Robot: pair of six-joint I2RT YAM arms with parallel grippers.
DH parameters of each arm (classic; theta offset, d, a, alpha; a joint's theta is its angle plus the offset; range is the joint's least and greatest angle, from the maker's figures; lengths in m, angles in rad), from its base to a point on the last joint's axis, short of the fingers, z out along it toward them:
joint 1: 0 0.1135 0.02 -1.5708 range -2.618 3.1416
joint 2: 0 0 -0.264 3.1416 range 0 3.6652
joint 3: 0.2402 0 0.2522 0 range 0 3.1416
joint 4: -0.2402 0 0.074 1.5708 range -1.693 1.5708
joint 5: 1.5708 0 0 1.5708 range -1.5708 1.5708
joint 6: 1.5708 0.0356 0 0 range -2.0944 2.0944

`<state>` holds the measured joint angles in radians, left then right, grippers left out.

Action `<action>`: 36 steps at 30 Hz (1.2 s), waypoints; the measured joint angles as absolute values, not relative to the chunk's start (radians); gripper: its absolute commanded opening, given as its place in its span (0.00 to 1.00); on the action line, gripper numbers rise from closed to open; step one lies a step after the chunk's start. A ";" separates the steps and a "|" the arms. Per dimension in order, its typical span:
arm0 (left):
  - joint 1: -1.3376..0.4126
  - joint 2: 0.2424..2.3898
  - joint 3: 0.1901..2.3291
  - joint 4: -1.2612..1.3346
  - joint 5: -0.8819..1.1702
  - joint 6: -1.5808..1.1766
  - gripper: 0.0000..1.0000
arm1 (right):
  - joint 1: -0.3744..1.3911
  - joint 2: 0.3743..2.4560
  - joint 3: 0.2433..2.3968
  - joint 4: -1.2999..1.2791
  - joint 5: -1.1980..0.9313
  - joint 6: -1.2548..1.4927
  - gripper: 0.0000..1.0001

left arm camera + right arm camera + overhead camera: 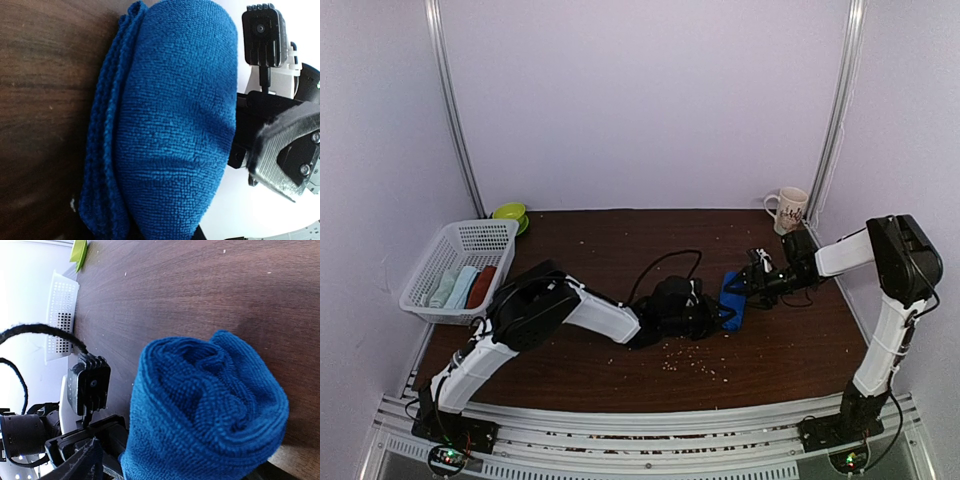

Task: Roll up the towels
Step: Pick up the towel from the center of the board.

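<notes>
We look into a robot test cell in a lab. Blank pale panels (640, 100) wall in a dark wooden bench (600, 240), and metal rails (455, 110) climb the corners. A left arm (600, 315) and a right arm (885, 335) stand bolted to a slotted aluminium frame (650, 425) at the near edge.

Cannot see fingertips of left gripper (715, 315) or right gripper (746, 287) behind the rolled royal blue cloth towel (731, 300); grip unclear

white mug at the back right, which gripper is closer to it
Right. The right gripper is at the blue towel's side facing the white mug; the left gripper is at the towel's opposite side, farther away.
</notes>
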<state>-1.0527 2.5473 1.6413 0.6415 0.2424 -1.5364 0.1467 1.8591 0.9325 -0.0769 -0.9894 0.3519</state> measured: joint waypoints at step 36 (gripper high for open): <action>-1.024 2.415 1.391 0.776 0.325 -1.535 0.37 | 0.207 1.879 0.931 -0.004 -1.104 0.400 0.00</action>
